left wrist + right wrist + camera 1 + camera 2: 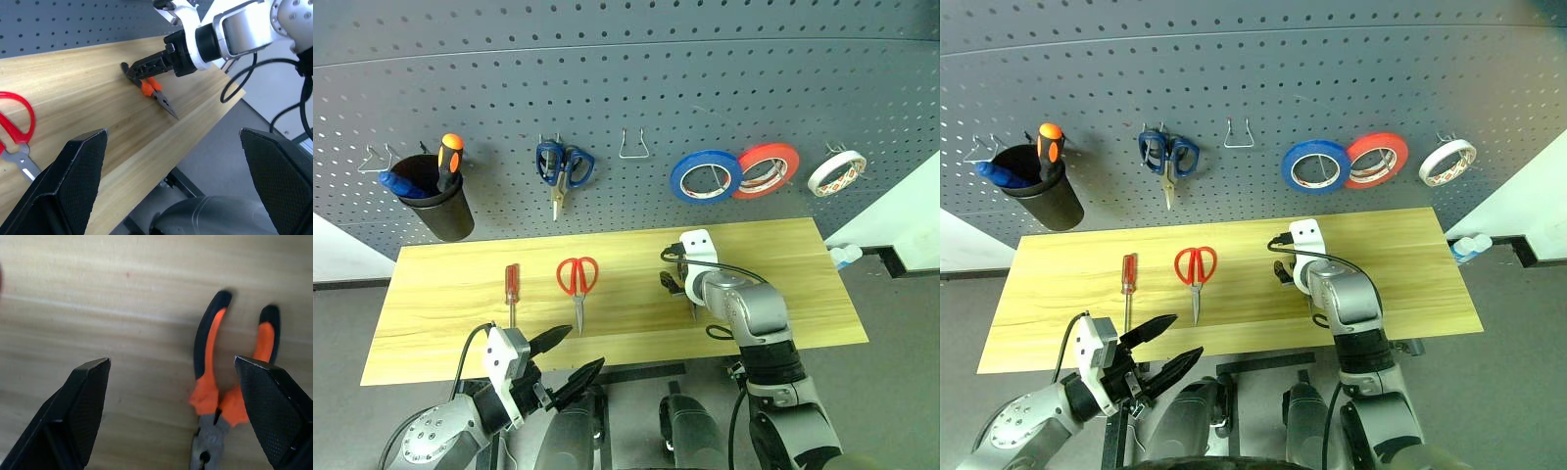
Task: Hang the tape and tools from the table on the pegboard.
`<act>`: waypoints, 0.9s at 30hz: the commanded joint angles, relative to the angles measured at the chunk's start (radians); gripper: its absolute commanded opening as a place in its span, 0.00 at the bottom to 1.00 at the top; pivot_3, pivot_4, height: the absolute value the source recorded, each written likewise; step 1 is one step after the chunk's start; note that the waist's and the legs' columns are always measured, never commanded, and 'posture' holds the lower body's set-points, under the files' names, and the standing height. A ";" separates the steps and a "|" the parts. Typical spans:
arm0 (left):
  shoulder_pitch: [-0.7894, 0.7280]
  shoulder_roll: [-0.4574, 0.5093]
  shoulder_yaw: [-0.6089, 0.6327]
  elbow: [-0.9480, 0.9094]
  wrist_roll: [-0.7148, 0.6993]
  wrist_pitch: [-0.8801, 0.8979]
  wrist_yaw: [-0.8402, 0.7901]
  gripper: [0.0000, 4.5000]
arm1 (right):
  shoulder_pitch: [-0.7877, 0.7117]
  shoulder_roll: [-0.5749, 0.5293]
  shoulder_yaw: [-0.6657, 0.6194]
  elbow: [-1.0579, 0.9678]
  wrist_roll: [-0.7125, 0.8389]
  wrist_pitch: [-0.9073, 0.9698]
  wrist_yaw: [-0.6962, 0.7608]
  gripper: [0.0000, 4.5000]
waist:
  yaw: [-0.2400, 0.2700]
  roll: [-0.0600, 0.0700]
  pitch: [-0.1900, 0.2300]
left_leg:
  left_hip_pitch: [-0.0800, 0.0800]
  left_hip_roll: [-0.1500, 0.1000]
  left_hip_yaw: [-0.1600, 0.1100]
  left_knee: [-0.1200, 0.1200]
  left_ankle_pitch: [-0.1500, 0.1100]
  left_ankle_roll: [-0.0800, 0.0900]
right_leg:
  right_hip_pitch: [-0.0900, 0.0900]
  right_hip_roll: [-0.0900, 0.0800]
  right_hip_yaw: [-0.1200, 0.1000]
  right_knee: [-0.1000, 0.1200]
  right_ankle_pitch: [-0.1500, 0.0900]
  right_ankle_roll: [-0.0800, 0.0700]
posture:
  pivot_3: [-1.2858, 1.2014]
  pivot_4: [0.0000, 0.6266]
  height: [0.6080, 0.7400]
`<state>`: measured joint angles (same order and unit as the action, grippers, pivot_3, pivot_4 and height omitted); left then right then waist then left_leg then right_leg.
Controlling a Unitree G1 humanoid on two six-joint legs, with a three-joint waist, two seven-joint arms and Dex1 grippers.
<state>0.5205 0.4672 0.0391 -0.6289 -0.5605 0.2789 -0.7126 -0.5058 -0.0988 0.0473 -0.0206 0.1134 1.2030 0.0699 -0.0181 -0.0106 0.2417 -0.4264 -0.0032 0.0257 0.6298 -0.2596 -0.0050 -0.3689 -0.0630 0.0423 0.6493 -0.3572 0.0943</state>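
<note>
Pegboard (pixel 626 98) fills the wall at 12 o'clock. The cream tape (pixel 835 172) already hangs at its 2 o'clock end, past the blue roll (pixel 705 176) and red roll (pixel 768 169). One bare hook (pixel 633 146) sits mid-board; you'd likely aim the next tool there.

Table (pixel 460 274) still carries three tools: screwdriver (pixel 511 291) at 9 o'clock, red scissors (pixel 578 284) just right of it, pliers (pixel 217 396) right of centre.

Your right gripper (pixel 176 411) tilts down over the pliers, fingers spread wide with only the left handle between them, nothing grasped. It looks set for a pinch on the orange grips.

Left gripper (pixel 566 358) hangs released off the near edge at 7 o'clock, clear of the work.

Blue scissors (pixel 563 166) and the blue roll flank the bare hook; mind them.
</note>
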 commanded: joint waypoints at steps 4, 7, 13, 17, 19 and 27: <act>0.030 -0.004 -0.011 -0.042 0.000 -0.017 0.009 1.00 | -0.056 0.000 -0.021 0.045 -0.001 0.048 -0.001 0.94 | -0.002 0.001 0.002 | -0.001 0.000 0.000 -0.001 0.000 0.000 | -0.001 0.000 0.000 0.000 0.000 0.000 | 0.57 0.47 1.00; 0.029 -0.002 -0.011 -0.042 -0.002 -0.016 0.011 1.00 | -0.079 -0.007 -0.031 0.083 -0.010 0.044 -0.007 0.94 | -0.002 0.000 0.004 | -0.001 0.000 0.000 -0.001 0.000 0.000 | -0.001 0.000 0.000 0.000 0.000 0.000 | 0.57 0.47 1.00; 0.030 0.004 0.000 -0.038 -0.005 -0.019 0.008 1.00 | -0.114 -0.010 -0.067 0.139 -0.038 0.050 -0.055 0.94 | -0.002 0.000 0.006 | -0.001 0.000 0.000 -0.001 0.000 0.000 | -0.001 0.000 0.000 0.000 0.000 0.000 | 0.57 0.47 1.00; 0.031 0.002 -0.007 -0.042 -0.003 -0.019 0.012 1.00 | -0.123 -0.003 -0.080 0.154 -0.048 0.047 -0.078 0.94 | -0.002 0.000 0.007 | -0.001 0.000 0.000 -0.001 0.000 0.000 | -0.001 0.000 0.000 0.000 0.000 0.000 | 0.57 0.47 1.00; 0.035 0.002 -0.010 -0.045 -0.003 -0.019 0.012 1.00 | -0.123 -0.001 -0.083 0.156 -0.049 0.047 -0.083 0.94 | -0.002 0.000 0.007 | -0.001 0.000 0.000 -0.001 0.000 0.000 | -0.002 0.000 0.000 0.000 0.000 0.000 | 0.57 0.47 1.00; 0.041 0.006 -0.004 -0.053 -0.007 -0.015 0.015 1.00 | -0.117 0.006 -0.080 0.166 -0.054 0.039 -0.080 0.94 | -0.002 0.000 0.010 | -0.001 0.000 0.000 -0.001 0.000 0.000 | -0.002 0.000 0.000 0.000 0.000 0.000 | 0.57 0.48 1.00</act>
<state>0.5435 0.4689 0.0282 -0.6438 -0.5581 0.2763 -0.6958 -0.6132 -0.1000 -0.0285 0.1564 0.0611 1.2522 -0.0106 -0.0203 -0.0108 0.2519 -0.4275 -0.0033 0.0259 0.6292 -0.2596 -0.0050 -0.3705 -0.0629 0.0420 0.6494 -0.3571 0.0944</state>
